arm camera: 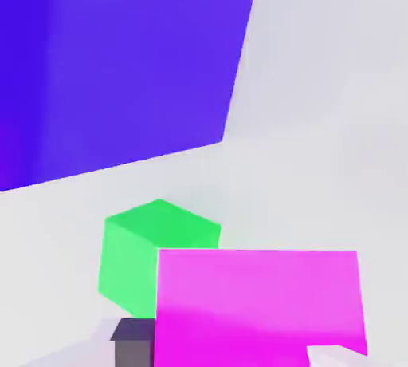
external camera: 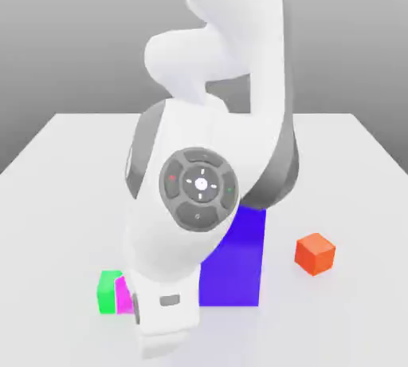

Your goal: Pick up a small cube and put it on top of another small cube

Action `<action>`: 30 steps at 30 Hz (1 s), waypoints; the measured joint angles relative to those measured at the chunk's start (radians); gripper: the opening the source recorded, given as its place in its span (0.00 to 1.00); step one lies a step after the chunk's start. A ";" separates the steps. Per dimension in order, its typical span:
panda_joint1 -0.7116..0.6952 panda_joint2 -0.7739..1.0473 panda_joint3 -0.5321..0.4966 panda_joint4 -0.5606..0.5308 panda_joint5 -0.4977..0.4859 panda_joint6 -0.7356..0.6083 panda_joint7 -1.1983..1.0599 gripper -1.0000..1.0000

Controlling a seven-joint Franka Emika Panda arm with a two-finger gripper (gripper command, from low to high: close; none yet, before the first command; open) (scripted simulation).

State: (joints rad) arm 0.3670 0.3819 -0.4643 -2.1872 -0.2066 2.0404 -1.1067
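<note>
The small magenta cube (arm camera: 255,305) sits close under the hand, with a dark finger (arm camera: 131,343) against its side; my gripper (arm camera: 239,348) is shut on it. In the exterior view this magenta cube (external camera: 124,294) shows just beside the small green cube (external camera: 108,291), at about the same height, near the table's front edge. The green cube (arm camera: 151,258) stands right behind the magenta one in the hand view, touching or nearly so. The white hand (external camera: 166,317) hangs low over both and hides the fingers from the exterior view.
A big blue-violet block (external camera: 237,263) stands close to the exterior view's right of the hand, also large in the hand view (arm camera: 127,62). An orange cube (external camera: 315,253) lies farther to that side on the white table (external camera: 64,198).
</note>
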 joint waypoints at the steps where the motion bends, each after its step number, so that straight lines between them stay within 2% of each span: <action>1: -0.008 -0.005 0.001 -0.014 0.000 0.013 -0.024 0.00; 8: -0.063 -0.079 -0.004 -0.118 -0.006 0.124 -0.180 0.00; 15: -0.128 -0.177 -0.018 -0.270 0.045 0.299 -0.303 0.00; 21: -0.179 -0.307 -0.051 -0.402 0.079 0.454 -0.386 0.00; 25: -0.233 -0.420 -0.070 -0.487 0.065 0.555 -0.411 0.00; 27: -0.227 -0.438 -0.074 -0.529 0.113 0.615 -0.439 0.00; 30: -0.222 -0.330 -0.044 -0.538 0.278 0.727 -0.551 0.00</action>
State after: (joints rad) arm 0.1445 0.0515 -0.5081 -2.7253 0.0716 2.7670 -1.6581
